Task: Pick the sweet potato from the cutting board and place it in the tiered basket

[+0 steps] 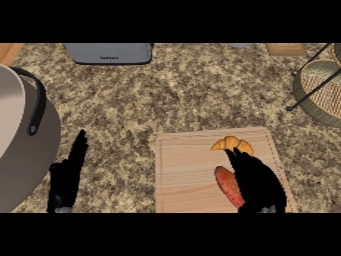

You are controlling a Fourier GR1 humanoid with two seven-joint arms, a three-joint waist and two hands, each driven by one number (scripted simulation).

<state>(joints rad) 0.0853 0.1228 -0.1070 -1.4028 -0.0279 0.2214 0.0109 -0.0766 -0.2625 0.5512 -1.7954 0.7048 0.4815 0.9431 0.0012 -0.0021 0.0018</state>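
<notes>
A reddish-orange sweet potato [227,185] lies on the wooden cutting board [184,170] near its lower right. My right hand [256,180] hovers over the board just right of the sweet potato, fingers straight and pointing up the view, partly covering its right side. An orange croissant [232,145] sits on the board just beyond the fingertips. The tiered basket [328,92], woven with a black wire frame, stands at the right edge of the counter. My left hand [66,177] rests open at the lower left, fingers up.
A large grey pot with a black handle [36,107] fills the left side. A grey toaster-like appliance [108,53] stands at the back. Speckled counter [188,90] lies between the board and the basket.
</notes>
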